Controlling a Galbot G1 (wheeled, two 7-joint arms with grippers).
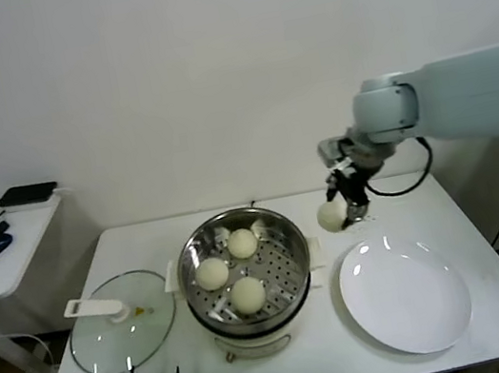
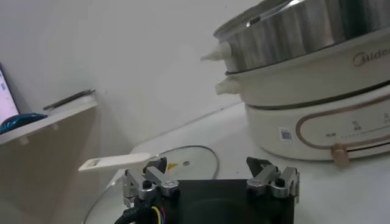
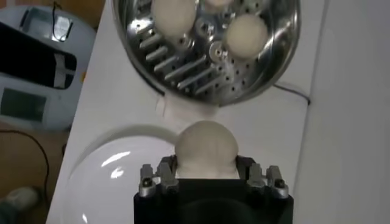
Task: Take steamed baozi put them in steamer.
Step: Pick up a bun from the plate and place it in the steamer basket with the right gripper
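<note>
While the right gripper (image 1: 346,211) hangs above the table between steamer (image 1: 288,228) and plate (image 1: 405,294), head view shows the 4th bun (image 1: 332,215) at its fingertips, apparently held; steamer lies to the robot's left of the fingers, w/ three buns (image 1: 247,294) on its tray and free space toward the near-right rim. Lid (image 1: 122,322) sits beyond, out of the way. Left wrist view: left gripper (image 2: 210,180) idle low at table edge, fingers apart, empty, lid and steamer ahead. Right wrist view: bun between part-open fingers (image 3: 152,178), steamer past the fingertips, plate beneath; whether grip is loosening, can't tell. Nothing blocks the path; rim needs clearing.
</note>
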